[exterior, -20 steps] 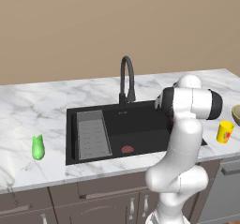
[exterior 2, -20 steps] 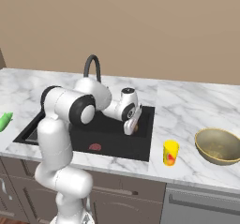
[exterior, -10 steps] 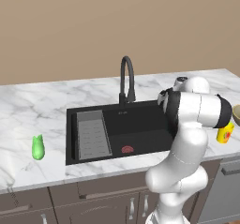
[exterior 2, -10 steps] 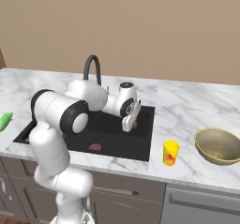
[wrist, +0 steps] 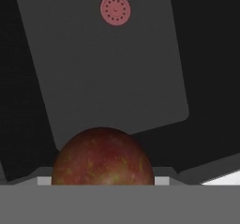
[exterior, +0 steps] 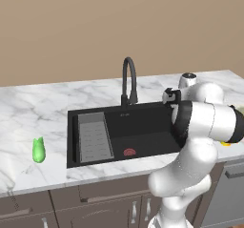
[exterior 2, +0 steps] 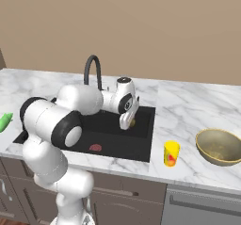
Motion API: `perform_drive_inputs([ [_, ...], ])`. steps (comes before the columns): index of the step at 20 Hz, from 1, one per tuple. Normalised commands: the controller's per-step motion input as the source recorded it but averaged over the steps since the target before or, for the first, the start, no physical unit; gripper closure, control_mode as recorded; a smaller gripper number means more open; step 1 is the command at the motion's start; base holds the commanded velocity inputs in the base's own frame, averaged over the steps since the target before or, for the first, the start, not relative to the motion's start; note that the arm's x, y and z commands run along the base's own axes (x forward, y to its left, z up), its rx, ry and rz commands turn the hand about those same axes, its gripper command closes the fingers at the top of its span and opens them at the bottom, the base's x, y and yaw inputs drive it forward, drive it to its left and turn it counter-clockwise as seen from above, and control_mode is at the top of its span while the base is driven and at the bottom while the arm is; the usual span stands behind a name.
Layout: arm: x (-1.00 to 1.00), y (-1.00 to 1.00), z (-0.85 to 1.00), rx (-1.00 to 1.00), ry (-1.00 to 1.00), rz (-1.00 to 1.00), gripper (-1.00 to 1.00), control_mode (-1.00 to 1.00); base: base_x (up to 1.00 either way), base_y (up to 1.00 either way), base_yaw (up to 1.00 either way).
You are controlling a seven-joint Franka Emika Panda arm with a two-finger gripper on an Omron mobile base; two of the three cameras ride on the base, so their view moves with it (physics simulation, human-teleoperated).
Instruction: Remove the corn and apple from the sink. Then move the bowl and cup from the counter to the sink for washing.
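Note:
The brownish-red apple (wrist: 102,157) sits between my gripper's jaws and shows as a small ball (exterior 2: 133,122) at the fingertips. My gripper (exterior 2: 129,124) is shut on it and points down over the right part of the black sink (exterior: 71,141). On the counter (exterior: 33,112) left of the sink lies the green corn (exterior: 38,150), also at the left edge of the right base view (exterior 2: 4,121). Right of the sink stand the yellow cup (exterior 2: 171,153) and the tan bowl (exterior 2: 219,146).
A black arched faucet (exterior: 128,79) rises behind the basin, close to my hand. A ribbed grey rack (exterior: 94,136) fills the sink's left part, and a flat red drain (wrist: 115,9) lies on its floor. My own arm hides the sink's right end in the left base view.
My arm's elbow and upper links have swung round, while the hand with the apple has stayed almost in place over the sink's right side. The other things have not moved.

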Motion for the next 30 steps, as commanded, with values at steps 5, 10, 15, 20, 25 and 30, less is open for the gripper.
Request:
perform_drive_inputs([
  [5,-0.28,0.03,0.31,0.00,0.00,-0.01,1.00,-1.00,0.00,0.00,0.00],
  [10,-0.28,0.05,0.29,0.00,0.00,-0.05,1.00,-1.00,0.00,0.00,0.00],
  [15,-0.34,0.11,0.15,0.00,-0.01,-0.14,1.00,-1.00,0.00,0.00,0.00],
  [20,-0.38,0.13,0.07,0.00,-0.07,-0.25,1.00,-1.00,0.00,0.00,0.00],
  [25,-0.36,0.14,0.09,0.00,-0.06,-0.27,1.00,-1.00,0.00,0.00,0.00],
  [30,-0.33,0.17,0.13,0.00,-0.08,-0.24,1.00,-1.00,0.00,0.00,0.00],
])
